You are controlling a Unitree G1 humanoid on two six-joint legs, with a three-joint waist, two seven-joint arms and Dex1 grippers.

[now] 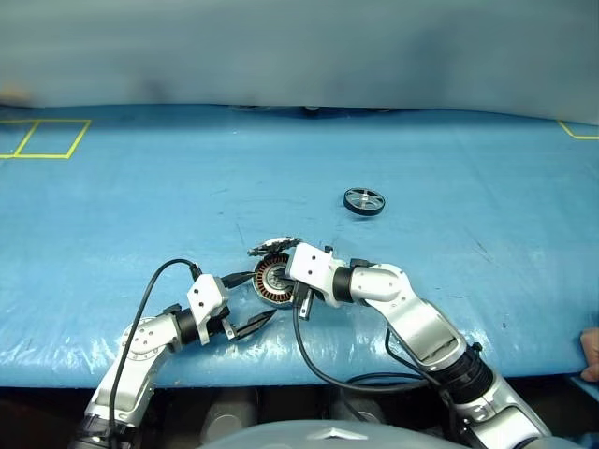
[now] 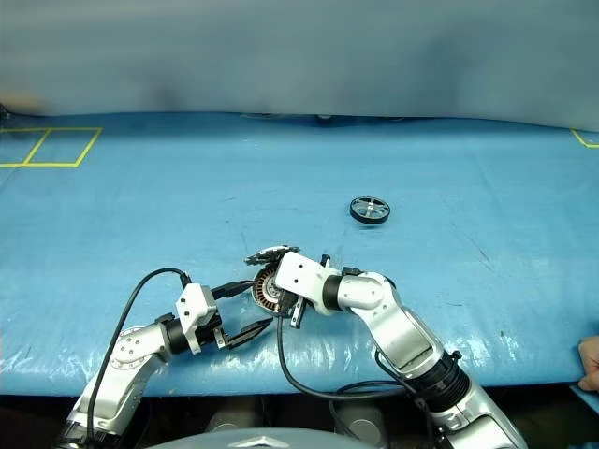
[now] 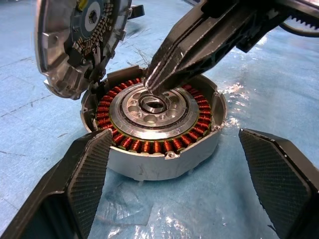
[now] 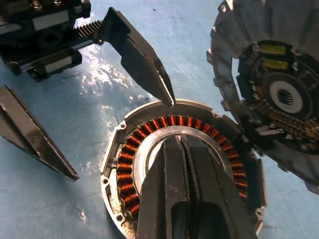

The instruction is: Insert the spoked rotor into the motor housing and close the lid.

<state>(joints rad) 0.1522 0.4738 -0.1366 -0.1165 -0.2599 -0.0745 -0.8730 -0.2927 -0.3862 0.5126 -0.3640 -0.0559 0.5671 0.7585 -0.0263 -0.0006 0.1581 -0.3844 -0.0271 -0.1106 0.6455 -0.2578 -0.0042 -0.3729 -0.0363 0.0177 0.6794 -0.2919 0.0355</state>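
The motor housing [image 3: 159, 167] lies near the front of the blue table with its copper windings and silver hub exposed. Its lid [image 3: 75, 40] stands tilted up on the hinge at the far rim, jagged inner face showing. My right gripper [image 3: 152, 85] is shut with nothing in it, its tips resting at the hub [image 4: 149, 149]. My left gripper [image 3: 174, 135] is open, one finger on either side of the housing's near wall, not touching it. The spoked rotor [image 1: 363, 201], a small black wheel, lies flat further back to the right, apart from both grippers.
Yellow tape lines [image 1: 47, 138] mark the far left of the blue table cover [image 1: 140, 206]. A person's hand [image 1: 591, 351] shows at the right edge near the table's front. A black cable [image 1: 150, 285] loops over my left arm.
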